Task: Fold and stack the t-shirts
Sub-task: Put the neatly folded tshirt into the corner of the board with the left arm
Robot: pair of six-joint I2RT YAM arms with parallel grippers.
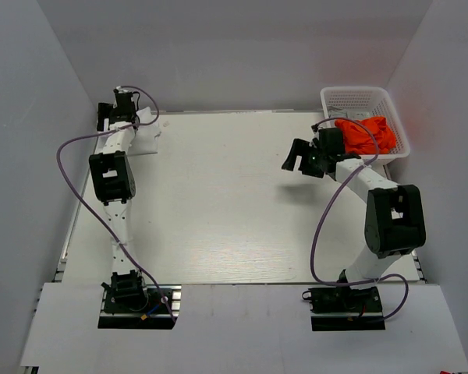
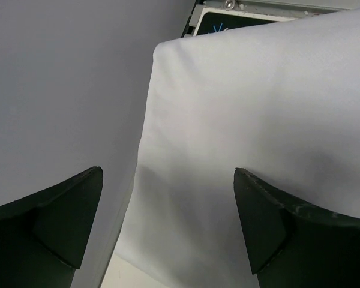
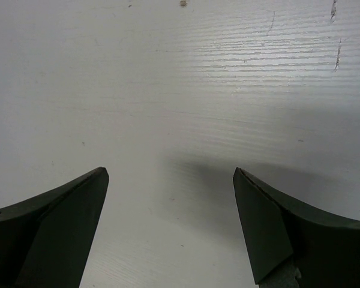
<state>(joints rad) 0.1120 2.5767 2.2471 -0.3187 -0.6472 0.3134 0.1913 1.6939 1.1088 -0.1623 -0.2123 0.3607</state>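
A plain white t-shirt (image 1: 146,139) lies at the far left corner of the table, partly hidden under my left arm. In the left wrist view its smooth white fabric (image 2: 252,102) fills the right side, its edge running down the middle. My left gripper (image 1: 117,113) (image 2: 168,174) hovers over that edge, open and holding nothing. Bright orange t-shirts (image 1: 366,132) lie bunched in the white basket (image 1: 357,97) at the far right. My right gripper (image 1: 296,160) (image 3: 171,171) is open and empty over bare table, just left of the basket.
Grey enclosure walls stand close on the left (image 2: 60,84), back and right. A metal frame edge (image 2: 258,9) shows behind the white shirt. The white wood-grain tabletop (image 1: 234,202) spans the middle. Purple cables loop beside both arms.
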